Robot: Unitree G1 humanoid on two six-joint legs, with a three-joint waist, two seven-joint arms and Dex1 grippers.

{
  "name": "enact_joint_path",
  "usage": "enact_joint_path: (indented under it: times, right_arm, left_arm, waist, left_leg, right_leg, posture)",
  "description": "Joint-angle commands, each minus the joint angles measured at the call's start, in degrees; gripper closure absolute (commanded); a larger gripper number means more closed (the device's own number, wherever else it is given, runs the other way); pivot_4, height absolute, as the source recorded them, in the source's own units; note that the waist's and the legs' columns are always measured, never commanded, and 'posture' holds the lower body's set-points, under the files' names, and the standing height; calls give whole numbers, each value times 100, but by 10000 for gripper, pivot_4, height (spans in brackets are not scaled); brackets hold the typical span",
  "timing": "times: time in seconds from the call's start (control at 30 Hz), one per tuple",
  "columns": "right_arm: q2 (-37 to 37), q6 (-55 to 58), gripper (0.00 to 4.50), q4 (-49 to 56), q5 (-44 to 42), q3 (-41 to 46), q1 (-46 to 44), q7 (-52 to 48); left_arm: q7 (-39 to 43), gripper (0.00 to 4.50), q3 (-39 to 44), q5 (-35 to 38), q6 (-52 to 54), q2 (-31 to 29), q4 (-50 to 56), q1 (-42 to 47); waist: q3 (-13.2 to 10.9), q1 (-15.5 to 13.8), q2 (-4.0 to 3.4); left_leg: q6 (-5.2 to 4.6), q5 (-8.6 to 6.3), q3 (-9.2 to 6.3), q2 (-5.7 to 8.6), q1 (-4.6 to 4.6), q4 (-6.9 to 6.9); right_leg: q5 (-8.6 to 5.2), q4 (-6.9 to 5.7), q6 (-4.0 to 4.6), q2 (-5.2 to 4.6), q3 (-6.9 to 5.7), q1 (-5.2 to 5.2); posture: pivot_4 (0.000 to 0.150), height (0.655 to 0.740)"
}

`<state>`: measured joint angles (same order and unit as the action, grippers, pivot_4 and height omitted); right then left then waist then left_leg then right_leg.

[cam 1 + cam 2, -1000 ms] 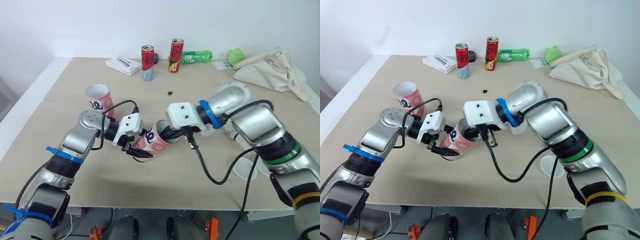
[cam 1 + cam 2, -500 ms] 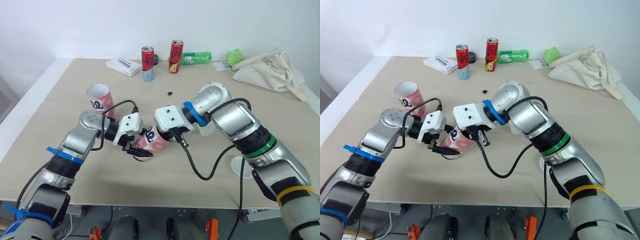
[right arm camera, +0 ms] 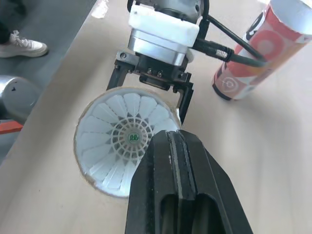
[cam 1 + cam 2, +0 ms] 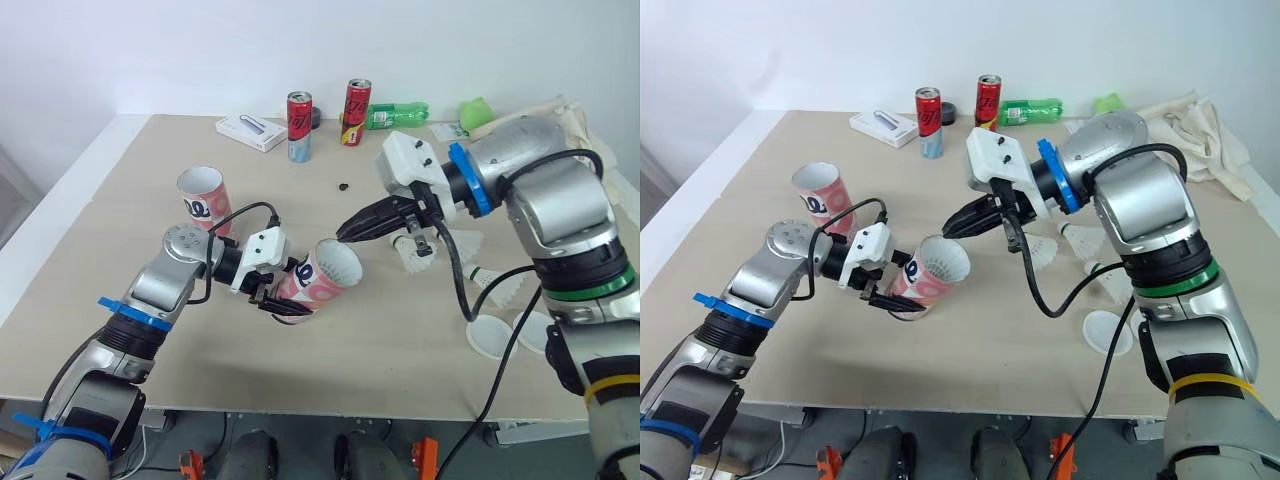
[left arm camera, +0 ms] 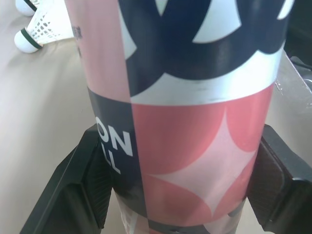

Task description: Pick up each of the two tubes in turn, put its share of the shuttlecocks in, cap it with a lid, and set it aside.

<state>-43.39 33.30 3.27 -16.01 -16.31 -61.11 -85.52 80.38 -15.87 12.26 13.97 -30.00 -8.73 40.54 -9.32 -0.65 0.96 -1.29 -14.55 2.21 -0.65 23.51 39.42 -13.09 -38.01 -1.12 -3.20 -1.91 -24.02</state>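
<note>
Okay, left eye view: the left gripper (image 4: 277, 292) is clamping the tube (image 4: 322, 277) by its lower end. The tube is tilting over the middle of the bench (image 4: 120, 300), nearer the front edge, with its open mouth facing the right edge. The right gripper (image 4: 345, 233) is hovering just above that mouth, fingers pressed together. The second tube (image 4: 200, 194) is standing upright toward the left edge. Loose shuttlecocks (image 4: 414, 256) are lying toward the right edge, partly behind the right arm and its hanging black cable (image 4: 460, 290). Two lids (image 4: 490, 337) are sitting near the front right corner. Cans (image 4: 298, 126), a green bottle (image 4: 395, 114) and a white box (image 4: 248, 132) are lining the back edge.

Left wrist view: black fingers (image 5: 85, 185) are pressing both sides of the tube, and two shuttlecocks are lying on the bench beyond it.

Right wrist view: closed fingers are pointing at the tube's mouth, partly covering it. A seated shuttlecock (image 3: 127, 138) is showing inside, feathers outward. A person's shoe (image 3: 22, 47) is resting on the floor past the bench edge.
</note>
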Motion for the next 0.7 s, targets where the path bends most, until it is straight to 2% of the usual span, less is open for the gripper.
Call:
enact_joint_path:
  times: [0.03, 0.13, 0.27, 0.4, 0.47, 0.57, 0.7]
  right_arm:
    - [-408, 209, 44536, 478, -333, 735, 286, 200]
    - [-1047, 671, 44536, 1018, -722, 1715, 1082, 463]
    - [-1838, 1119, 44536, 1687, -1140, 2581, 2319, 452]
    - [-2440, 904, 44536, 1713, -858, 2692, 3454, 496]
    - [-2578, 673, 44536, 1405, -682, 2548, 3682, 536]
    - [-2680, 295, 36408, 763, -351, 2232, 3732, 558]
    - [-2815, -257, 17306, 189, 2, 1817, 3771, 403]
  left_arm:
    - [-132, 12637, 102, 85, -98, 54, 103, -97]
    - [-144, 12637, 458, 553, -359, 249, 316, -331]
    - [-199, 12637, 775, 1210, -125, 491, 712, -730]
    - [-337, 12637, 910, 1513, -322, 842, 716, -1172]
    - [-375, 12637, 879, 1406, -651, 1028, 438, -1280]
    - [-414, 12637, 799, 1151, -1238, 1270, -67, -1328]
    - [-265, 12637, 525, 733, -1886, 1322, -534, -1406]
  waist:
    - [-1, 0, 1]
    - [-3, -13, 1]
    - [-6, -1, 4]
    - [-7, 26, 3]
    - [-11, 25, 1]
    - [-21, 24, 3]
    - [-23, 24, 3]
  left_leg:
    - [0, 0, 1, 1, 4, 0]
    - [0, 0, -1, 4, 11, 1]
    - [-5, -4, -8, 3, 44, 1]
    - [-7, -7, -10, -5, 38, 0]
    - [-7, -6, -7, -9, 24, 0]
    - [-8, 8, 9, -12, 8, 1]
    - [-9, 34, 16, -12, 2, 0]
  right_leg:
    - [0, 0, 0, -1, 1, -3]
    - [-1, 1, -2, -7, -1, -8]
    - [-1, 10, -1, -15, -2, -29]
    - [1, 8, 5, -14, 5, -30]
    - [-2, 7, 9, -7, 1, -20]
    - [-5, 6, -14, 13, 7, -19]
    - [9, 6, -10, 14, 13, -15]
  posture:
    - [1500, 7324]
    - [1500, 7324]
    - [1500, 7324]
    - [1500, 7324]
    - [1500, 7324]
    - [1500, 7324]
    - [1500, 7324]
